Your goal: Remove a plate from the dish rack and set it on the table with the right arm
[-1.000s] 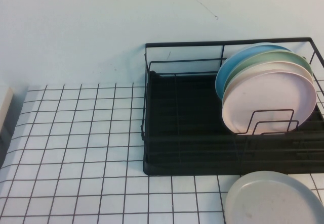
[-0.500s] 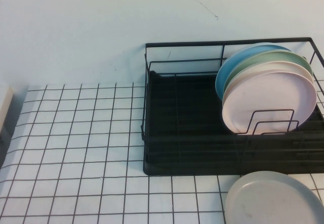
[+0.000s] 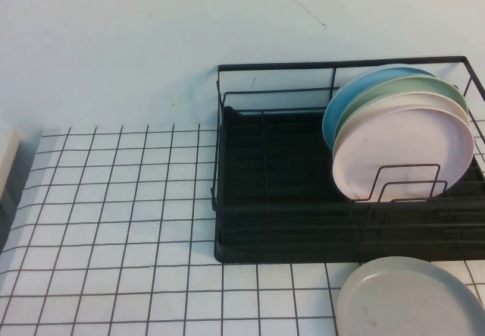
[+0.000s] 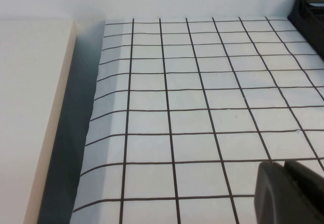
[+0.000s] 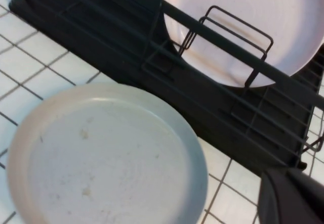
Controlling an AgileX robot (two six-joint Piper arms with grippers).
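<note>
Gridded table (image 3: pixel 114 222), plate (image 3: pixel 413 298) cropped, both grippers mostly unseen

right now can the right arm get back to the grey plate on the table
Probably yes. The grey plate lies flat on the table before the dish rack, nothing on it. The right gripper, shut, hangs just beside it. The left gripper sits over bare table, far off.

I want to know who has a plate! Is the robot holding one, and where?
Nothing is held. The grey plate lies flat on the table. The shut right gripper and left gripper grip nothing.
</note>
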